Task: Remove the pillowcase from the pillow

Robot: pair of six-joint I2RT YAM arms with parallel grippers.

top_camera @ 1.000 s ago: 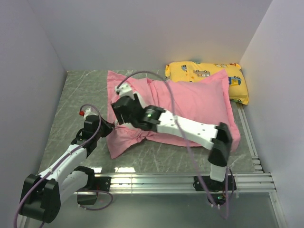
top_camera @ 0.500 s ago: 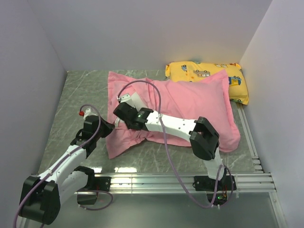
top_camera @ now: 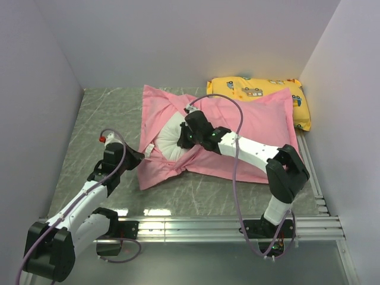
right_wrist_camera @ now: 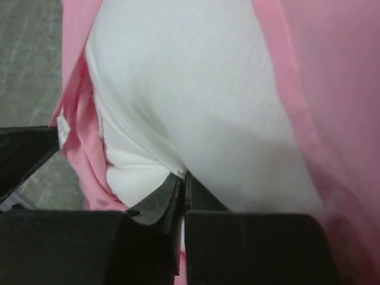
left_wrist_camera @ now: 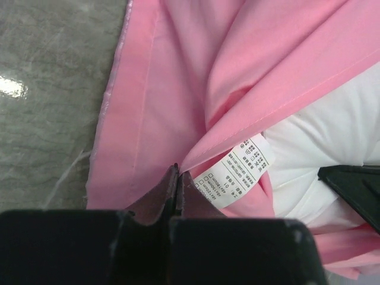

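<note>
The pillowcase (top_camera: 255, 127) lies across the tabletop (top_camera: 101, 113), long axis left to right. Its open mouth faces left, where the white pillow (top_camera: 171, 138) bulges out. The left end effector (left_wrist_camera: 177, 179) is pinched together on the mouth's pink hem, beside a care label (left_wrist_camera: 234, 172). The right end effector (right_wrist_camera: 183, 178) is clamped on the pillow's white fabric. The pillowcase's far right corner touches a yellow pillow (top_camera: 255, 89); bare tabletop lies to the left.

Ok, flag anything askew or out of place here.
Nothing damaged. The pillowcase lies crooked and bunched, with the white pillow bulging from its open left end and a care label flipped out.
</note>
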